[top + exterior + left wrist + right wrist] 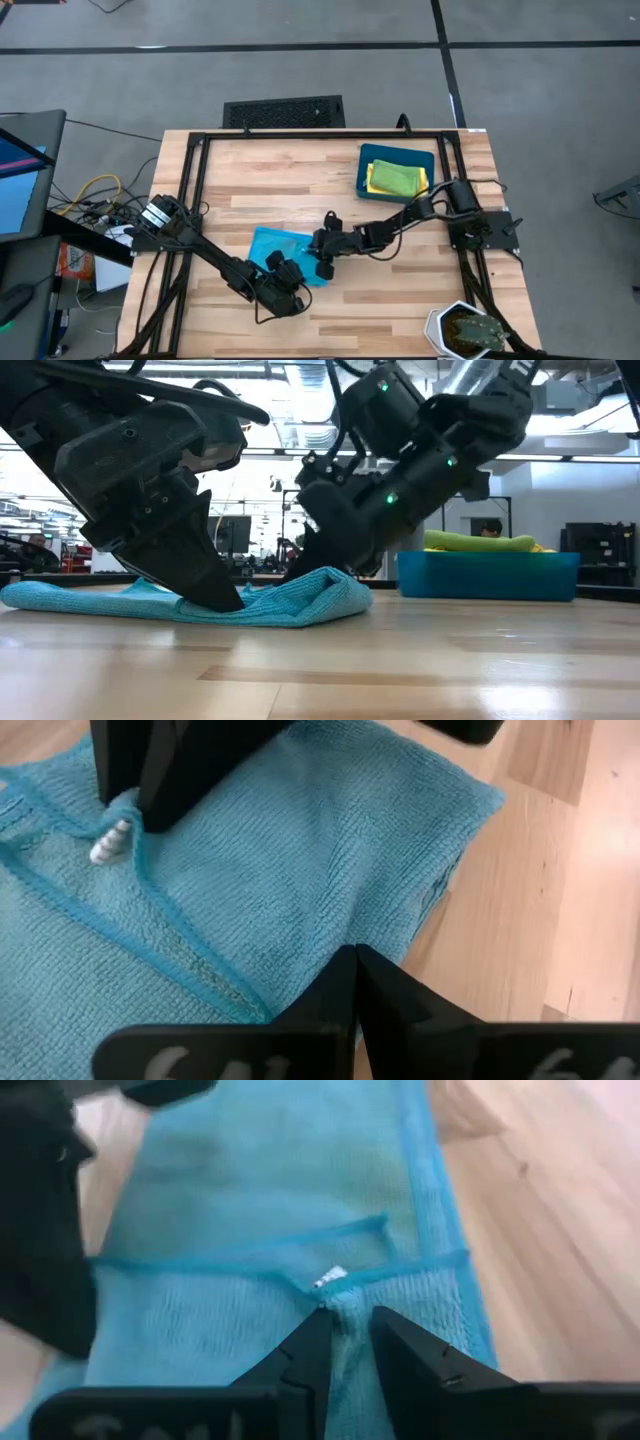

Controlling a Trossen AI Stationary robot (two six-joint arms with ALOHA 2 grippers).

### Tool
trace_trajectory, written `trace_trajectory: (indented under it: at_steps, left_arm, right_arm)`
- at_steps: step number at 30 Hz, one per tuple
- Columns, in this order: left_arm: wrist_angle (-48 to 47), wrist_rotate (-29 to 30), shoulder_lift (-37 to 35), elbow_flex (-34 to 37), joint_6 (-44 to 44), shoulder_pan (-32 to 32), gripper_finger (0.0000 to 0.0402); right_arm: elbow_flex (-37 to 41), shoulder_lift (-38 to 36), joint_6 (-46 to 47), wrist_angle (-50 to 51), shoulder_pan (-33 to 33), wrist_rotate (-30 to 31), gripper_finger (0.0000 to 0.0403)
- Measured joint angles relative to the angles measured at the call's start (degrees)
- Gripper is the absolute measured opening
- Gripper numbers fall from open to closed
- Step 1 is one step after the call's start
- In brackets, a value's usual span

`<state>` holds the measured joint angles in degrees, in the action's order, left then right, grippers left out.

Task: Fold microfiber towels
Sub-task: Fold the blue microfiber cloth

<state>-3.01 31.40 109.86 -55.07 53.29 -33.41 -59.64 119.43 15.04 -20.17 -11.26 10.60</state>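
Observation:
A light blue microfiber towel (272, 243) lies partly folded on the wooden table, its right part heaped into a thicker fold (320, 595). My left gripper (298, 284) is shut, its tips down on the towel's near right part (300, 920). My right gripper (320, 258) reaches in from the right and is shut on a bunch of the towel's hem (345, 1295), beside a small white tag (330, 1277). My left gripper sets its shut fingertips (355, 970) on the towel's top layer next to a folded edge (430, 910), slanting down from the near left. Whether any cloth sits between the fingers I cannot tell. My right gripper pinches a gathered bit of the towel's hemmed edge (347, 1305) between its two fingers, slanting down from the table's right. The towel lies on the table, slack.
A dark teal bin (365, 180) at the far right holds yellow and green towels (395, 178). A white bowl (440, 325) with dark contents sits at the near right corner. Black frame rails (190, 190) run along the table's sides. Bare wood lies near the front edge.

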Motion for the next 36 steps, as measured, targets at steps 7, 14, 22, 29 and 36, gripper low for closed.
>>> trace_trajectory:
  at_steps: [7,14,22,29,36]
  left_arm:
    - [0.0,-1.3,-0.1,0.0,-0.1,-0.1,0.0000]
    - [0.0,-2.0,-0.1,0.0,-0.9,-0.1,0.0000]
    - [0.1,-1.1,-0.1,0.0,-2.1,-0.2,0.0000]
    - [0.1,-0.5,0.0,0.0,-3.1,-0.2,0.0000]
    - [-0.8,-1.3,-1.3,0.2,-6.1,0.3,0.0000]
  right_arm:
    - [-0.6,-3.0,1.5,0.7,4.1,1.5,0.0102]
    - [-0.2,-12.3,4.1,2.8,0.2,1.6,0.0102]
    - [3.4,-9.2,10.7,0.5,-14.2,13.6,0.0102]
    - [2.0,-0.1,18.9,-1.4,-15.1,13.3,0.0102]
    - [1.4,1.2,22.0,-1.7,-16.9,11.8,0.0102]
